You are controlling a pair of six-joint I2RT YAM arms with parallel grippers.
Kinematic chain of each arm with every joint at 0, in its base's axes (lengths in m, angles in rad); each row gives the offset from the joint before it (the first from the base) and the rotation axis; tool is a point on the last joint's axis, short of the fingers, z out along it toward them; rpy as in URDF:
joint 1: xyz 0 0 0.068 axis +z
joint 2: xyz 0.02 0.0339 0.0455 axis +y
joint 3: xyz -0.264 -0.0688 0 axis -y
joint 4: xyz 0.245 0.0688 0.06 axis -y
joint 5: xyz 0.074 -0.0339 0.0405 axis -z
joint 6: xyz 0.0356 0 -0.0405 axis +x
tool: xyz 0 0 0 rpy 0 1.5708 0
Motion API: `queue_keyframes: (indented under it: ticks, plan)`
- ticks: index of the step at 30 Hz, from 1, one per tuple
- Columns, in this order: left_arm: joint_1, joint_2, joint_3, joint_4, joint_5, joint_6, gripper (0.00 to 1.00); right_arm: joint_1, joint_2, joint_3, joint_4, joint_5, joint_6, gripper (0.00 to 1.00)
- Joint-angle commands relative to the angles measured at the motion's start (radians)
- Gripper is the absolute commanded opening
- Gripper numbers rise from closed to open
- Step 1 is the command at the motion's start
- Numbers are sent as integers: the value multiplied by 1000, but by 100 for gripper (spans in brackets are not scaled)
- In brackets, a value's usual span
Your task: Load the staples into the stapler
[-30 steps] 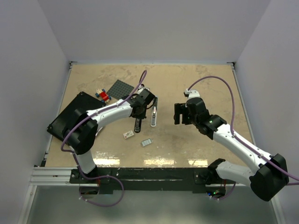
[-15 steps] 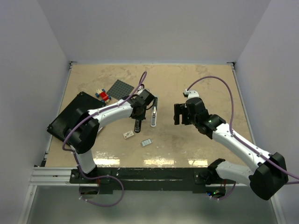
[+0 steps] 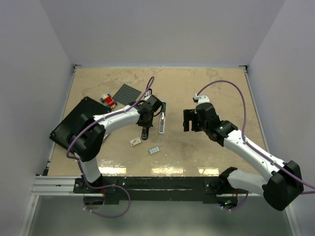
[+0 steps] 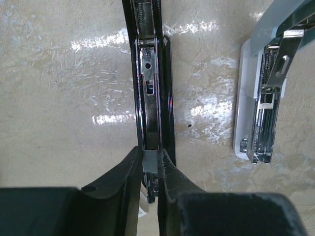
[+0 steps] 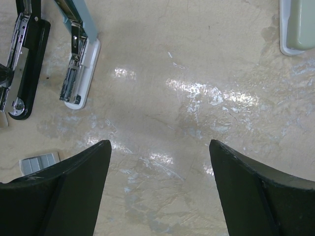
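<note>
While apart from black stapler (image 4: pixel 150 98), staples (image 3: pixel 154 150) lengthwise left-right, slightly askew.

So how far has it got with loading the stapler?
Done: the black stapler lies opened, its channel exposed. In hand: the left gripper pinches a small grey piece over that channel; whether it is staples I cannot tell. Left: a grey-blue staple block lies on the table, and the stapler is not closed. The right gripper hangs open, empty.
</note>
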Motion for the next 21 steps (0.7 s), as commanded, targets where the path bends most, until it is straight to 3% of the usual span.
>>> queue_keyframes:
  ticks: [1,21]
  plan:
    - [8,7,-9,12,16,16,3,-3,1,39,17,-2,-9,85]
    - [8,-59,39,15,-21,8,2,-3,0,35,20,-5,-8,85]
